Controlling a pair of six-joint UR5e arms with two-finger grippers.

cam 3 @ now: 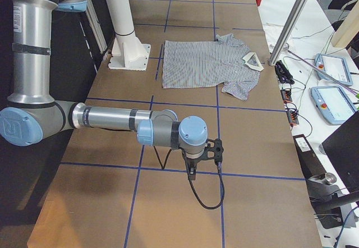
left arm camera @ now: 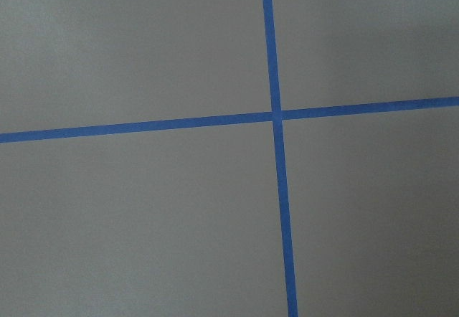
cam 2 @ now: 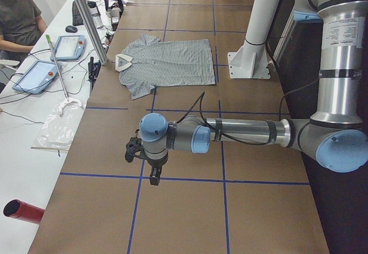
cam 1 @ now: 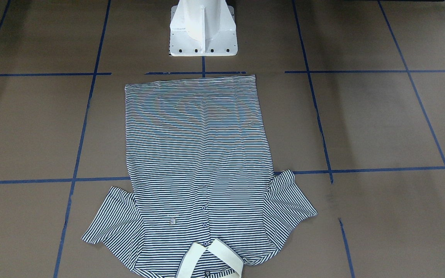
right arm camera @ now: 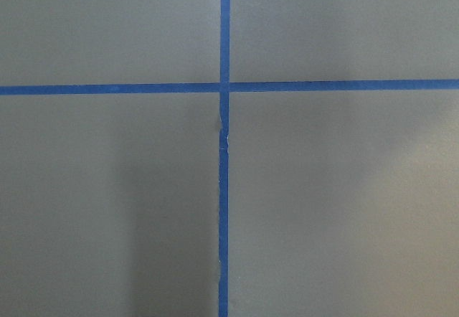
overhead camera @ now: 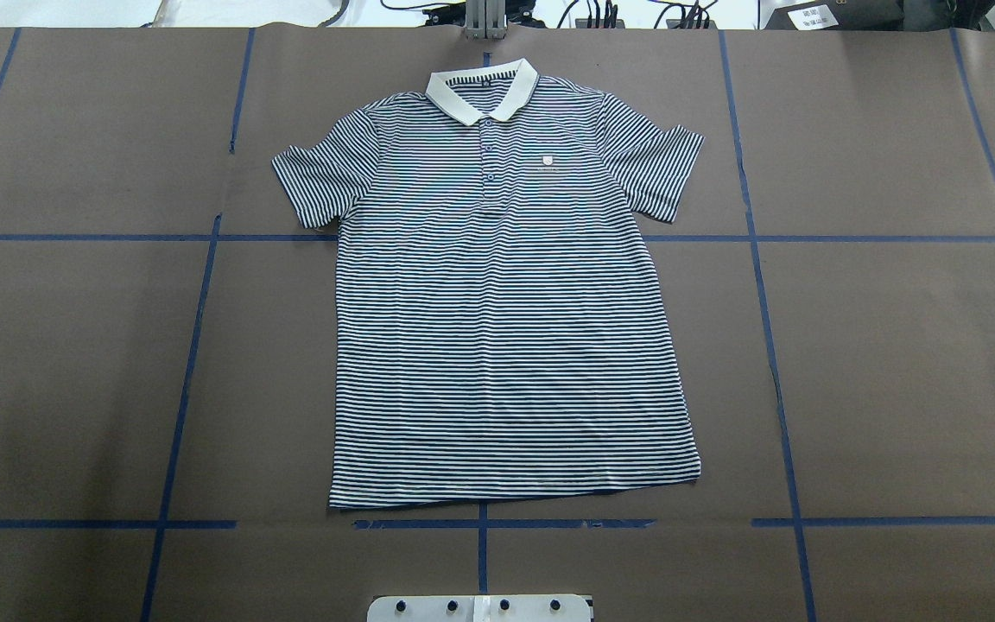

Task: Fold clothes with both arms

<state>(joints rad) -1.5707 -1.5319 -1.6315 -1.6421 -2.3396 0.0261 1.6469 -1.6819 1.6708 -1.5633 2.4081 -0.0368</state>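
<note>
The striped polo shirt (overhead camera: 506,328) lies flat and spread out, front up, in the middle of the brown table. Its cream collar (overhead camera: 482,91) points away from the robot base and its hem is nearest the base. It also shows in the front view (cam 1: 199,162) and in both side views (cam 2: 167,64) (cam 3: 207,63). The left gripper (cam 2: 154,176) hangs over bare table far from the shirt, toward the table's left end. The right gripper (cam 3: 192,172) hangs likewise toward the right end. Whether either is open or shut I cannot tell. Both wrist views show only brown table crossed by blue tape.
The white pedestal base (cam 1: 203,27) stands just behind the shirt's hem. Blue tape lines (overhead camera: 195,345) grid the table. On the white side bench are control tablets (cam 2: 34,76) (cam 3: 334,105), a plastic bag (cam 2: 57,127) and a red cylinder (cam 2: 23,211). A seated person (cam 2: 17,12) is beside it.
</note>
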